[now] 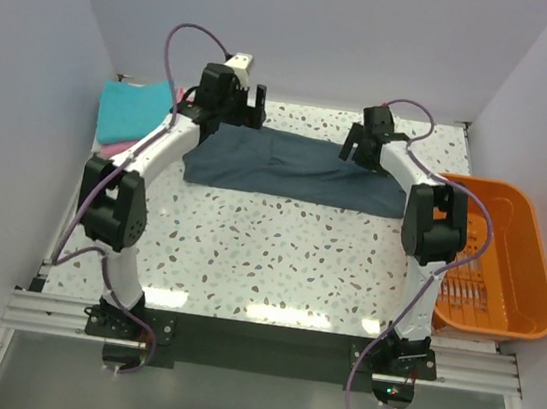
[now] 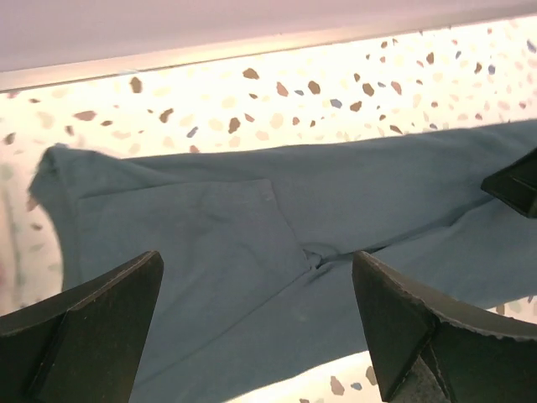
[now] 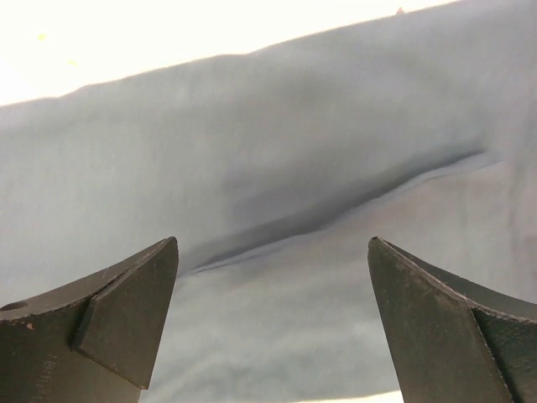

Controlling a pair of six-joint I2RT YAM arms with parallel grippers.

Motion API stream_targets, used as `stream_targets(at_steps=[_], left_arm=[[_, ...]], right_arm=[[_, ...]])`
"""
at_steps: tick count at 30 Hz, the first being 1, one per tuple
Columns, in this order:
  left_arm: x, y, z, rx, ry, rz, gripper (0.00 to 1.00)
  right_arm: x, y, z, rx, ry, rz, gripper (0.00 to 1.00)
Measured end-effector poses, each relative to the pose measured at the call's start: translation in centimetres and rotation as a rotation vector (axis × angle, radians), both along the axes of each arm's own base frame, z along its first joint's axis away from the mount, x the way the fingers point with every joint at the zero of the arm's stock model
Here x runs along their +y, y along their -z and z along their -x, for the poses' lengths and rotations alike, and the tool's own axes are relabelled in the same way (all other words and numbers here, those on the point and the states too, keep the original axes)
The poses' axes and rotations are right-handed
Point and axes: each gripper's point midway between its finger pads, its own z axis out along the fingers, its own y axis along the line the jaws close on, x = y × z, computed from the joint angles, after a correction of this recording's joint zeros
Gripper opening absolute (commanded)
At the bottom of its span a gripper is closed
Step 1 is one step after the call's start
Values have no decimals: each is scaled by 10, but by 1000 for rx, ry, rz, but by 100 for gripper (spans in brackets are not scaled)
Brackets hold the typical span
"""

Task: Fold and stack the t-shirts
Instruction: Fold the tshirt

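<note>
Terrazzo-speckled surface [image 1: 276,265] lies bare on the near side of both grippers. Just beyond it the dark slate t-shirt [image 1: 289,166] lies as a long band, already folded lengthwise, running from under the left gripper [image 1: 249,109] across to under the right gripper [image 1: 357,147].

Both grippers hang above the cloth with jaws spread wide and nothing between them. In the left wrist view a tucked-in sleeve panel sits below the left gripper, with a small pucker where its seam meets the body. In the right wrist view a long soft crease runs across between the fingers.

The step in hand looks like straightening the band at its full length. To do it well:

- Bring each gripper straight down at its own end, close to the band's edge and not its middle.
- Pinch every layer at once. Catching only the top layer would probably peel the lengthwise fold open.
- On the left, grip just outside the pucker so the sleeve stays tucked.
- Lift low and move the two ends evenly, because slack cloth sags and twists.

Outboard of the right gripper sits an orange bin [image 1: 498,224], clear of the fold. Farther out, left of the left gripper, the turquoise t-shirt [image 1: 130,110] rests on the pink t-shirt [image 1: 111,148]. That is probably where the slate packet belongs.
</note>
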Motion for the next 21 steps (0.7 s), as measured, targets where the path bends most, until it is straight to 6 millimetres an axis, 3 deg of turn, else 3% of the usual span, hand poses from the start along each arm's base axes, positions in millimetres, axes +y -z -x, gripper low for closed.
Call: stream_targets(at_steps=[3,6,10,18,19,21], left_arm=[[18,-19,26,-31,-62,10,100],[28,-9,45,-5,-103,15,100],[33,38,58,101,-141,10,100],[26,154,47,348,-197,-27,100],[26,165,47,370,-201,-33,100],[24,163,40,359,-206,-25,100]], right_arm=[[-12,6,-15,-4,13,6,99],[-21,12,-28,0,10,12,99],[-24,16,-25,8,-11,17,99],[-20,40,0,53,-34,10,99],[-19,40,2,50,-32,2,99],[-19,41,7,40,-26,-6,99]])
